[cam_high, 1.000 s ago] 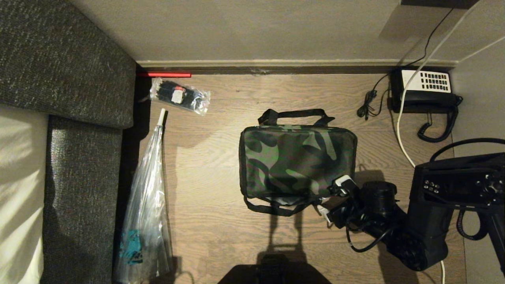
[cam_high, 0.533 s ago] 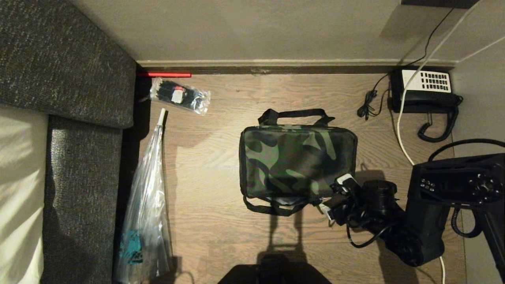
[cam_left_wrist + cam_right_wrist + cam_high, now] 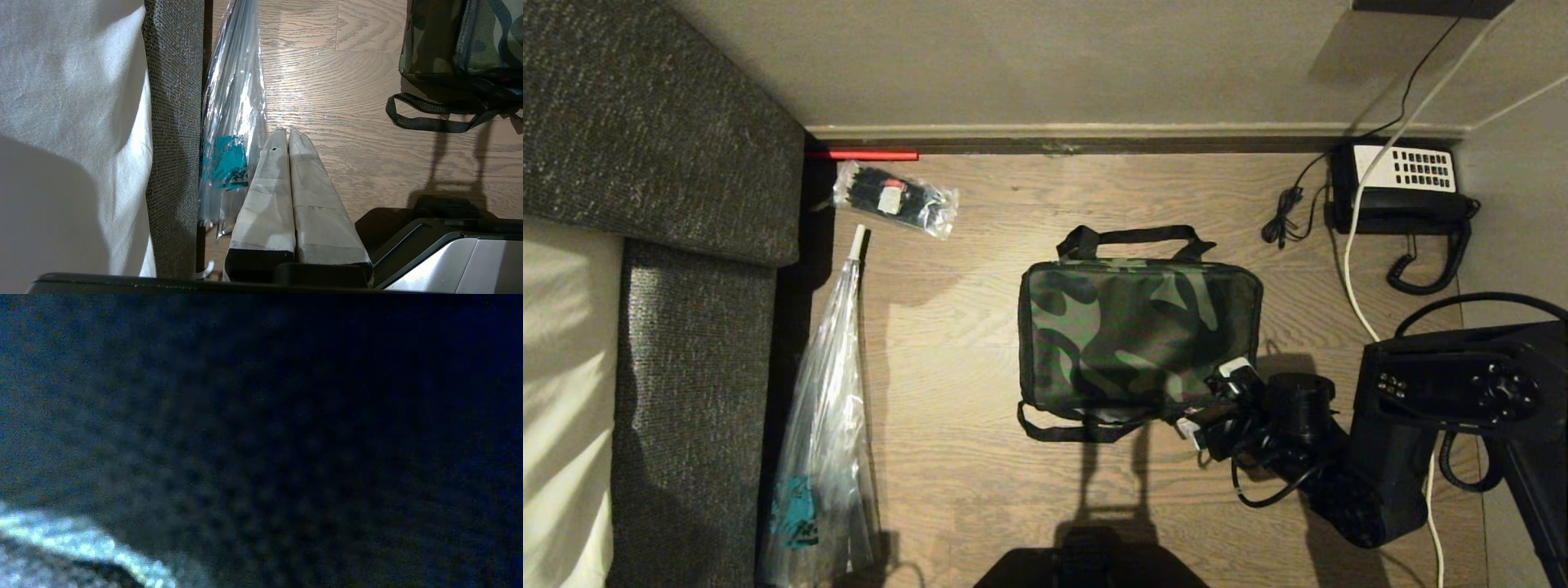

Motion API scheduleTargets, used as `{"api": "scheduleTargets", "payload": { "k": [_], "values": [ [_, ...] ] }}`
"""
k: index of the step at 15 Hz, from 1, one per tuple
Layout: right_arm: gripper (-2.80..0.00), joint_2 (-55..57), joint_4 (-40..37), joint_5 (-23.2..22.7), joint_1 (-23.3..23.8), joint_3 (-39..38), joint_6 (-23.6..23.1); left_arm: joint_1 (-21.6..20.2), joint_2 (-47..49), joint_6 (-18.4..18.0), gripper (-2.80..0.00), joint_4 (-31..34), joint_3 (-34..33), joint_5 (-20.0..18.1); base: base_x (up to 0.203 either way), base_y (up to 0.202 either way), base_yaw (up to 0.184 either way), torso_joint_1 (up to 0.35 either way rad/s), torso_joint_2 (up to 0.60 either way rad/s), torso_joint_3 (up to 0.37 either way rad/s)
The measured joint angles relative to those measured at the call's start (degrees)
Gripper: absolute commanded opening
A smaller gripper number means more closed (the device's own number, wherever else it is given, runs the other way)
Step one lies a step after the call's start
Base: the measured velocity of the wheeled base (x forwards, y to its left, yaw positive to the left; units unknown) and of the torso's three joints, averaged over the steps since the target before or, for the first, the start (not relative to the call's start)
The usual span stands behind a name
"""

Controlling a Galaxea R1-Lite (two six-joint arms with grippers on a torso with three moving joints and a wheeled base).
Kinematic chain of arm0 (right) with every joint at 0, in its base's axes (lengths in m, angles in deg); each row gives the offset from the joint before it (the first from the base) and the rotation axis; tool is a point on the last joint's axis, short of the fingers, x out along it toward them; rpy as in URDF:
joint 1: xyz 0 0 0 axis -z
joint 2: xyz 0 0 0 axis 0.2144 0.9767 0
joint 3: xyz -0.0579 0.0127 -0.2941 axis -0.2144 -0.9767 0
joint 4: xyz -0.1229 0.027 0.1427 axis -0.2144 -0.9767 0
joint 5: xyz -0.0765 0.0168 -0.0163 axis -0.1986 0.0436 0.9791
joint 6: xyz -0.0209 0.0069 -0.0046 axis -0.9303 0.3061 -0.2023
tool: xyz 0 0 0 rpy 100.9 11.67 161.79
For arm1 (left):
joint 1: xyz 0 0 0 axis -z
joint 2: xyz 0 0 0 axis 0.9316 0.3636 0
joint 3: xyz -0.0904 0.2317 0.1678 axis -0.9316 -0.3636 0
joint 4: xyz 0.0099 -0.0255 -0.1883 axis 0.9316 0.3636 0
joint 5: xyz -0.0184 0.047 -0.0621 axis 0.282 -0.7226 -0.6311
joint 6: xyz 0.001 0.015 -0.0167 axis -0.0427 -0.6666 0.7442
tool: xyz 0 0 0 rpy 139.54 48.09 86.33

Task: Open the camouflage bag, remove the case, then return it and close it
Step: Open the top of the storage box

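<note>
Camouflage bag (image 3: 1135, 335), the landmark for all that follows: we see it lying flat and closed on the wooden floor (image 3: 980, 457), one black strap handle on its wall-facing side and another on the side nearer the robot. We see no case; the closed bag shows only its outer fabric. At the bag's near right corner we find the right gripper (image 3: 1213, 396), its fingers standing apart, one pale fingertip against the bag's right edge and the other just off the near edge; we cannot tell whether they touch the fabric. The right wrist view shows only a dark, blurred weave pressed close to the lens. Well to the left of the bag we find the left gripper (image 3: 289, 134), its taped fingers (image 3: 269, 192) pressed together, hanging beside a long clear plastic bag (image 3: 825, 457) that lies along the grey upholstered sofa edge (image 3: 694, 408). Beyond the bag's far left corner, near the skirting board (image 3: 1094, 131), lies a small clear packet of dark items (image 3: 894, 196). Beyond the bag's far right corner stands a black-and-white desk telephone (image 3: 1401, 184) with a coiled cord.
</note>
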Motion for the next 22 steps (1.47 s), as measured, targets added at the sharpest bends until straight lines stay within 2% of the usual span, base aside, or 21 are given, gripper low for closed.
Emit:
{"api": "scheduleTargets", "payload": {
  "k": [4, 7, 8, 9, 13, 22],
  "values": [
    [0.00, 0.5, 2.7, -0.1, 0.1, -0.5, 5.3, 0.0, 0.0, 0.0, -2.80, 0.0, 0.0, 0.0, 0.000, 0.000, 0.000, 0.000, 0.00, 0.000],
    [0.00, 0.5, 3.8, -0.1, 0.1, -1.2, 6.4, 0.0, 0.0, 0.0, -2.80, 0.0, 0.0, 0.0, 0.000, 0.000, 0.000, 0.000, 0.00, 0.000],
    [-2.15, 0.5, 3.8, -0.2, 0.1, -1.2, 6.4, 0.0, 0.0, 0.0, -2.80, 0.0, 0.0, 0.0, 0.000, 0.000, 0.000, 0.000, 0.00, 0.000],
    [-2.80, 0.6, 4.1, -0.2, 0.1, -1.0, 6.4, 0.0, 0.0, 0.0, -2.80, 0.0, 0.0, 0.0, 0.000, 0.000, 0.000, 0.000, 0.00, 0.000],
    [-2.80, 1.4, 5.2, -1.8, 0.0, -0.5, 5.7, 0.0, 0.0, 0.0, -2.80, 0.0, 0.0, 0.0, 0.000, 0.000, 0.000, 0.000, 0.00, 0.000],
    [-2.80, 0.2, 5.3, -2.0, 0.1, -1.7, 5.2, 0.0, 0.0, 0.0, -2.80, 0.0, 0.0, 0.0, 0.000, 0.000, 0.000, 0.000, 0.00, 0.000]
  ]
}}
